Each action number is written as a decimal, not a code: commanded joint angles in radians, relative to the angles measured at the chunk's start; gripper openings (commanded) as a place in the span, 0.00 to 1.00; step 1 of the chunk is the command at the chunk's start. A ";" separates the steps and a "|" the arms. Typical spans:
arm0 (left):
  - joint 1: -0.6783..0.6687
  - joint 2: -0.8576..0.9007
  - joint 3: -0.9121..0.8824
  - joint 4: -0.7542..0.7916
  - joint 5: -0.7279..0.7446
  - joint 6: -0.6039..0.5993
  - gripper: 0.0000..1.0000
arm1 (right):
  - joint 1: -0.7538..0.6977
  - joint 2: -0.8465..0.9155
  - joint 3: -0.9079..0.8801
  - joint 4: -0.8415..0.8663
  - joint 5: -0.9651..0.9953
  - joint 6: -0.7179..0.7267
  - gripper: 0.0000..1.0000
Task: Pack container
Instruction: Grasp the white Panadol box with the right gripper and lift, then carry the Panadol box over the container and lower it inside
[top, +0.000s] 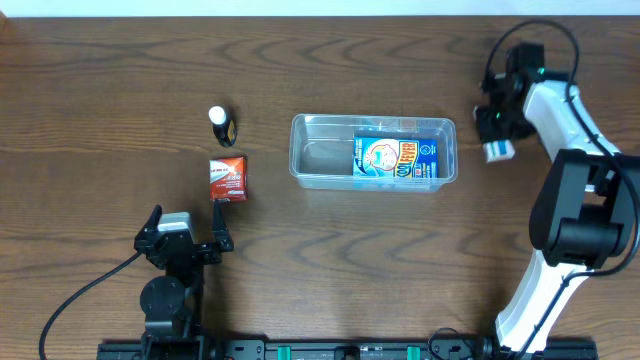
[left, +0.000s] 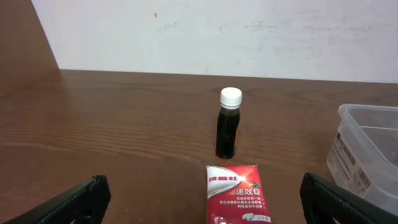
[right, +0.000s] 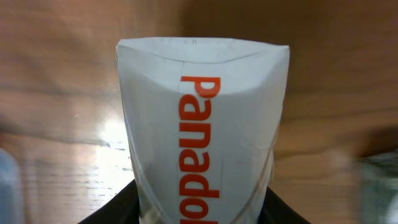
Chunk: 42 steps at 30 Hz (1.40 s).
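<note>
The clear plastic container (top: 308, 160) sits mid-table with a blue and white packet (top: 395, 157) lying in its right half; its corner shows in the left wrist view (left: 367, 152). My right gripper (top: 497, 140) is shut on a white Panadol box (right: 202, 143) and holds it just right of the container; the box end shows below the fingers (top: 500, 151). A red packet (top: 229, 177) (left: 237, 193) lies left of the container, with a small dark bottle with a white cap (top: 220, 124) (left: 228, 124) standing behind it. My left gripper (top: 187, 243) (left: 205, 211) is open, just short of the red packet.
A pale wall (left: 217, 31) runs along the far edge of the wooden table (top: 100, 120). The left arm's cable (top: 85, 290) trails over the front left of the table.
</note>
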 joint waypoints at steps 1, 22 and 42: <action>0.000 0.001 -0.033 -0.015 -0.019 0.014 0.98 | -0.004 -0.089 0.131 -0.071 -0.008 -0.021 0.42; 0.000 0.001 -0.033 -0.015 -0.019 0.014 0.98 | 0.311 -0.268 0.349 -0.364 -0.136 -0.261 0.48; 0.000 0.001 -0.033 -0.015 -0.019 0.014 0.98 | 0.438 -0.257 0.266 -0.511 -0.136 -0.386 0.54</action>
